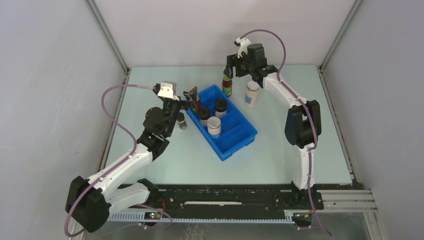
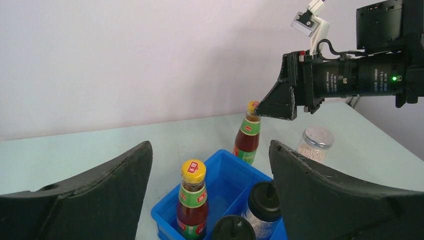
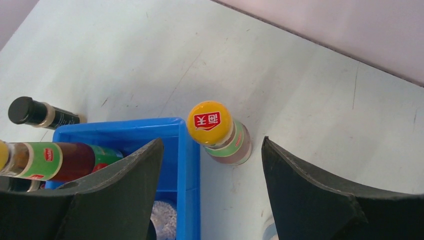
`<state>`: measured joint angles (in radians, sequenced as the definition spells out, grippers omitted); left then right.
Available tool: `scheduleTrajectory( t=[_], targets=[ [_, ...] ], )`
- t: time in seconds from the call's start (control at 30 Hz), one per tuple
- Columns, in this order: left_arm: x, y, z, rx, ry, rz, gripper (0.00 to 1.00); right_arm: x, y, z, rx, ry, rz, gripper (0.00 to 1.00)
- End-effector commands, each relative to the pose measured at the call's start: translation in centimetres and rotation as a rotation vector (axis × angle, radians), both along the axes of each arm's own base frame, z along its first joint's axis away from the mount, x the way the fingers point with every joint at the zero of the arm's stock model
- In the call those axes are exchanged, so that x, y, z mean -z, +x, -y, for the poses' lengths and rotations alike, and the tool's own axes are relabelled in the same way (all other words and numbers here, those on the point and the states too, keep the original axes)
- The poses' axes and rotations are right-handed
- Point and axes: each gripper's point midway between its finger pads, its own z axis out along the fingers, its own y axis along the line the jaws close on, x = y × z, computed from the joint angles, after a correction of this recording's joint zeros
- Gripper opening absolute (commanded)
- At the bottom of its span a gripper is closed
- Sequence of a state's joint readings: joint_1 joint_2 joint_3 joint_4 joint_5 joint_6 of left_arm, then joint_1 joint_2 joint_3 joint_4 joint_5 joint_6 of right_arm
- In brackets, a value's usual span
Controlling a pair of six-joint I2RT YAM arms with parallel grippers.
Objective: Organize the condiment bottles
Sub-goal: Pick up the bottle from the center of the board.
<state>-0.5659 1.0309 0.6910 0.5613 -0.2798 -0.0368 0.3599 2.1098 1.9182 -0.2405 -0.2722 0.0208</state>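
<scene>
Although the blue tray (image 1: 240, 136) at frame centre held four of the condiment bottles (image 1: 220, 106), a white-capped jar (image 1: 214, 126), two black-lidded jars (image 1: 204, 114) and a red bottle (image 2: 192, 200), the job looked just over half done. The left gripper (image 1: 193, 98) hung spread and empty above them. A spice jar (image 1: 182, 123) stood left of the tray. Farther up, a second red bottle (image 1: 227, 86) and a second pale jar (image 1: 252, 94) stood outside. The right gripper (image 1: 229, 69) gaped empty over that bottle, the tray wall just beside it.

Blue divided tray (image 1: 236, 141) sits skewed mid-counter (image 1: 280, 155), long axis running from my far left to near right. Counter is pale green, scuffed. Plain grey walls (image 1: 50, 75) on three sides.
</scene>
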Motion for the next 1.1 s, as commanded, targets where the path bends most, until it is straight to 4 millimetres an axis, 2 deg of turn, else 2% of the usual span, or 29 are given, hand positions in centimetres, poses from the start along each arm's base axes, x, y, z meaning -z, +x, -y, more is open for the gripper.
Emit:
scheduleTrajectory(
  t=[0.0, 0.33, 1.07],
  targets=[
    [-0.9, 0.2, -0.5, -0.031, -0.013, 0.071, 0.91, -3.1, 2.1, 0.2, -0.001, 0.007, 0.134, 0.81],
    [-0.5, 0.4, -0.9, -0.055, 0.014, 0.091, 0.91, -1.5, 3.5, -0.2, -0.010, 0.000, 0.130, 0.81],
    [-0.3, 0.5, -1.4, -0.083, 0.008, 0.106, 0.92, 0.3, 3.2, -2.1, -0.053, -0.025, 0.095, 0.77]
  ],
)
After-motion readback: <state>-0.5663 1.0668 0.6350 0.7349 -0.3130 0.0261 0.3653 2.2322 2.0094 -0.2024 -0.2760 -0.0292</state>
